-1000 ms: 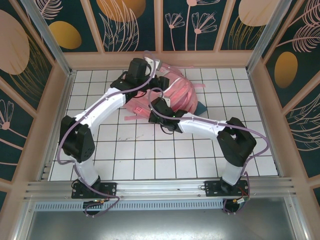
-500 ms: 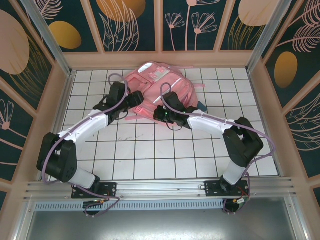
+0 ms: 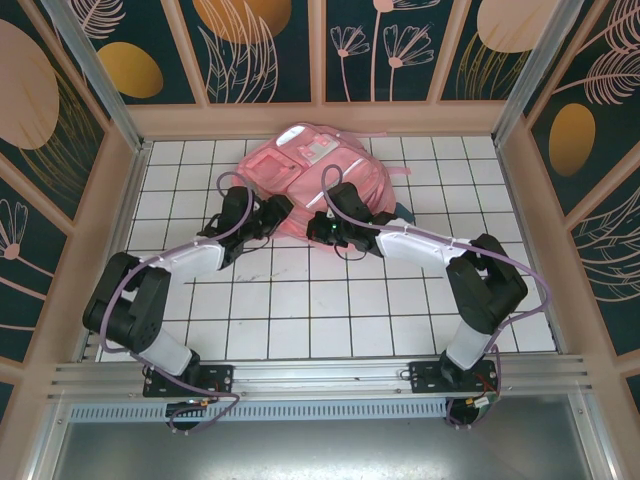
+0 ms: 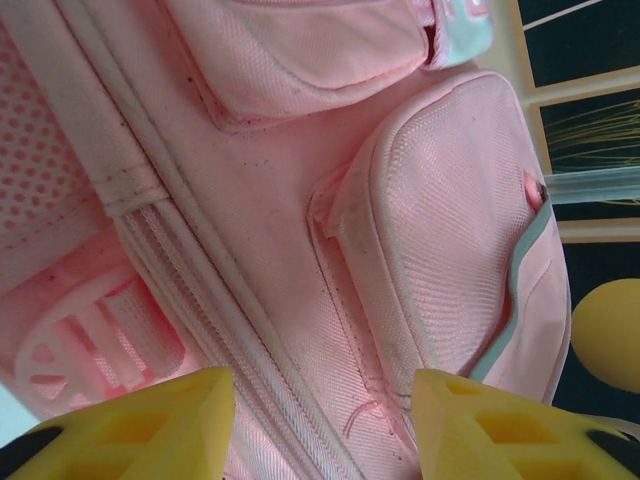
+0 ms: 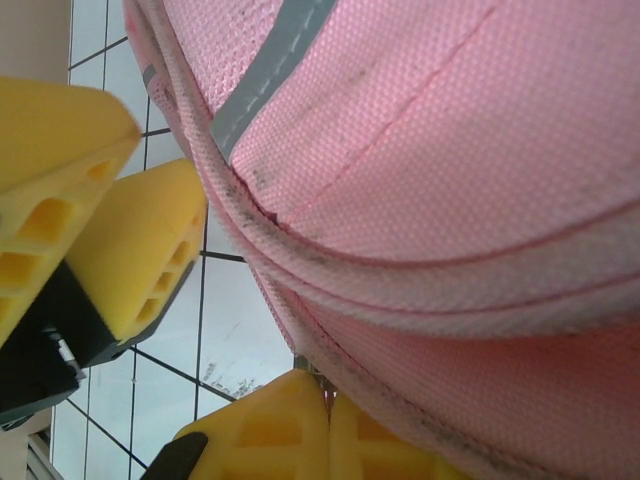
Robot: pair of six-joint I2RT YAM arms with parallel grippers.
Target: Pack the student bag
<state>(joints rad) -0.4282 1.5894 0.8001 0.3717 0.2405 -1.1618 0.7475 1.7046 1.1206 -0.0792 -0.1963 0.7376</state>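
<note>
Bag: the big soft pink fabric backpack (image 3: 320, 170) is sagging, floppy and probably light.
Left gripper (image 4: 320, 390): is hovering half wide over the zip (image 4: 200, 300).
Right gripper (image 5: 325, 405): is pinching the edge seam (image 5: 260, 240).
Best hold: seams or straps.

Matt woven pink cloth student bag (image 4: 280, 230), grey reflective stripe (image 5: 265, 70), porous yellow foam-like pads (image 4: 490, 430), glossy white tiles (image 3: 300, 300).

A white-tiled worktop (image 3: 300, 300) with dark grid lines sits boxed by teal floral wall panels (image 3: 265, 50) framed in pale wood.
</note>
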